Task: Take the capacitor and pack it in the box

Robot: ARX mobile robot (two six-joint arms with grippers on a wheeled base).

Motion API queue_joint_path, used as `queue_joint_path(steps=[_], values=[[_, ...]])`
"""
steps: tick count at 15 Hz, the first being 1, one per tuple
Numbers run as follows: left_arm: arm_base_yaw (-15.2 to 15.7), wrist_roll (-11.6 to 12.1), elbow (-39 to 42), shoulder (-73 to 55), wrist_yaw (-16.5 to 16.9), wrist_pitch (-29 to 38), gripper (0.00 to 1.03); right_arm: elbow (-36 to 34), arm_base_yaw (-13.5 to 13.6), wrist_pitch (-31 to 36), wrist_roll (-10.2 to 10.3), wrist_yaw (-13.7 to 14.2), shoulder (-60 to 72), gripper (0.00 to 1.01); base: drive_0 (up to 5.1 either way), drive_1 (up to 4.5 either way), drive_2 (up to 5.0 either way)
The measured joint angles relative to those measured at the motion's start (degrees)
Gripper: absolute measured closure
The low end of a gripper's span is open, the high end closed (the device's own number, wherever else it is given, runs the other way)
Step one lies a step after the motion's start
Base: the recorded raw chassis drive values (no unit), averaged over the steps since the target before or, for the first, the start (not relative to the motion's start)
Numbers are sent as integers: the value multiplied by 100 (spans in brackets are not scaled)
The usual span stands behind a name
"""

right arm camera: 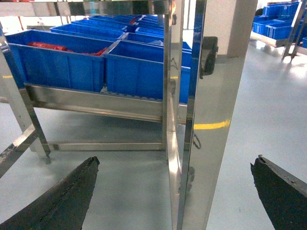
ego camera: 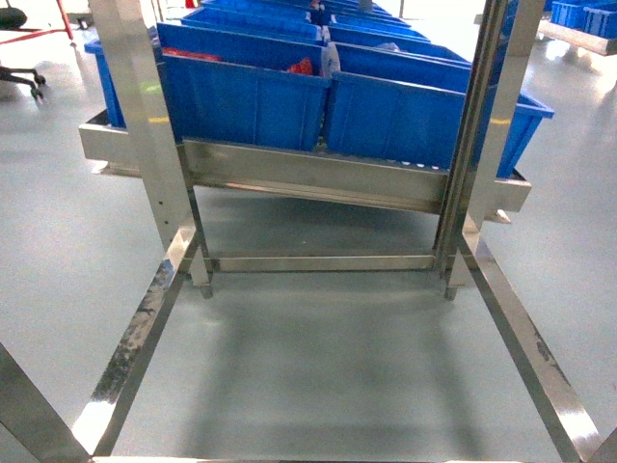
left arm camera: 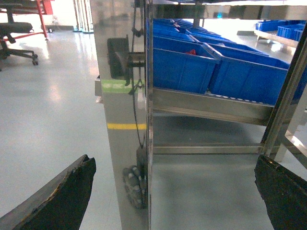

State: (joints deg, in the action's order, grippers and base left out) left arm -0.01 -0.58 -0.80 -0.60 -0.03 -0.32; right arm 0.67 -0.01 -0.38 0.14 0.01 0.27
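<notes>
- Box and capacitor: in none of the three views.
- Left end effector (left arm camera: 172, 191): fingers (left arm camera: 62, 196) spread wide, nothing held; steel rack post (left arm camera: 122, 120) directly ahead between them.
- Right end effector (right arm camera: 175, 191): fingers (right arm camera: 57, 196) wide apart, empty; another steel post (right arm camera: 192, 120) straight ahead.
- Blue bins (ego camera: 246, 96) on the rack shelf (ego camera: 318, 174), beyond and above both end effectors; red items (right arm camera: 45, 46) inside one.
- Grey floor (ego camera: 328, 367) below.

The rectangular plastic bins (ego camera: 246, 96) are saturated blue; contents inside one bin (ego camera: 302, 68) are red. The stainless-steel rack frame (ego camera: 313, 174) beneath them is mirror silver, carrying a yellow reflected stripe (left arm camera: 125, 126). The smooth floor (ego camera: 58, 231) around the frame is pale grey.
</notes>
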Motion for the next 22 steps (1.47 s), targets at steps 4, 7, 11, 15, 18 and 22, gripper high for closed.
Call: queue_joint_path(steps=[4,7,11,15,18,22], values=[[0,0,0,0,-7,4,5,0,0,4,2,0,0,3,0,0,0],[0,4,0,0,4,11,5,0,0,11,7,0,0,3,0,0,0],[0,2,0,0,0,9,5,0,0,7,7,2,0,3,0,0,0],[0,2,0,0,2,13,5,0,0,7,7,4,0,3,0,0,0],[0,2,0,0,2,7,5,0,0,11,-2,2,0,3,0,0,0],[0,0,0,0,-2,7,5,0,0,9,-7,-2,0,3,0,0,0]])
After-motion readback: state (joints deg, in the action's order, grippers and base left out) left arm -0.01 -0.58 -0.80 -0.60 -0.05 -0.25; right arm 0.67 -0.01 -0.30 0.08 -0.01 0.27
